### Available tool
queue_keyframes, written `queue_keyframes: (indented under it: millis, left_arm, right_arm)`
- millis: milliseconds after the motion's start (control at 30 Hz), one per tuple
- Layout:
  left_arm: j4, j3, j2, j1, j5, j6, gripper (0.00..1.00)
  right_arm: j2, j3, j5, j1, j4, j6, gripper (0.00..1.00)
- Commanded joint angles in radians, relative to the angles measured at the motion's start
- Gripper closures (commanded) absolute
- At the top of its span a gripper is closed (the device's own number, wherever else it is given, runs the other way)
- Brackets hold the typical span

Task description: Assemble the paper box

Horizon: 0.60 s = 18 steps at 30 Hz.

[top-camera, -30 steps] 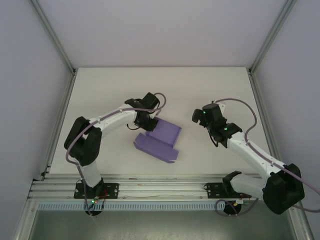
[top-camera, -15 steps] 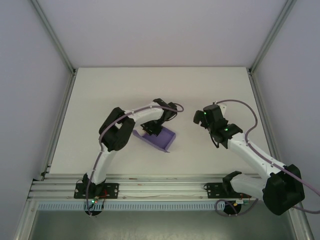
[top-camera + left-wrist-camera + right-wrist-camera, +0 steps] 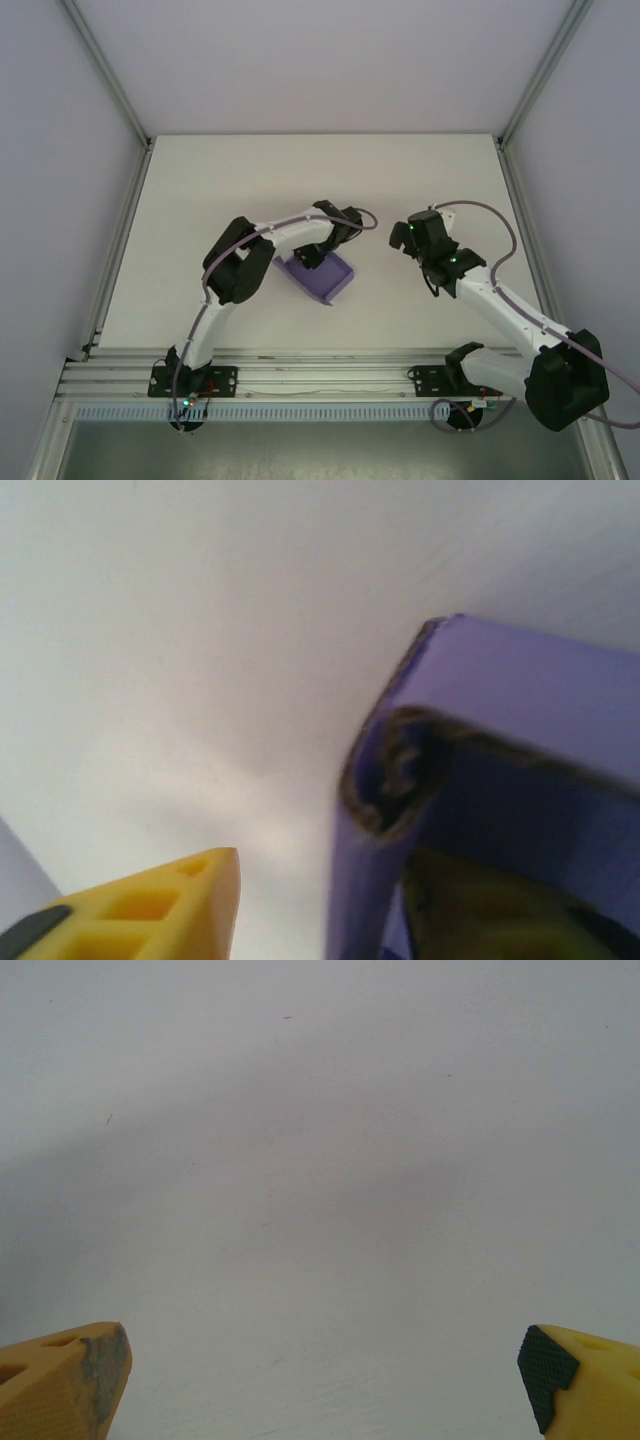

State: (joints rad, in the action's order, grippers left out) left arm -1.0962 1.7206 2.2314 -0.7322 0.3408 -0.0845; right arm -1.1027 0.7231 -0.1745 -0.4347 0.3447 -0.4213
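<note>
The left gripper (image 3: 308,258) stands open astride a wall of the paper box (image 3: 324,279), one yellow finger (image 3: 150,910) outside and clear of it. The box, a shallow tray of thin lavender card with a curled, crumpled corner, lies on the white table (image 3: 250,180) between the arms. The right gripper (image 3: 320,1375) gapes wide, holding nothing.
</note>
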Motion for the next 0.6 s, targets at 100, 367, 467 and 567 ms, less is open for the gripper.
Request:
queue_keyframes:
  millis: [100,367,467,567]
  left_arm:
    - [0.142,-0.006,-0.15,-0.002,-0.217,0.145,0.23]
    - [0.149,0.028,-0.239,-0.001,-0.275,0.207,0.0]
    - [0.182,0.027,-0.283,0.006,-0.28,0.186,0.0]
    - [0.224,0.012,-0.361,0.052,-0.301,0.101,0.0]
  right_arm:
    - [0.062,-0.01,0.06,0.007,0.004,0.055,0.0]
    - [0.079,-0.017,0.144,0.007,-0.024,0.182,0.0]
    - [0.05,-0.014,0.249,0.006,-0.08,0.307,0.0]
    - [-0.016,0.021,0.39,0.005,-0.116,0.482,0.01]
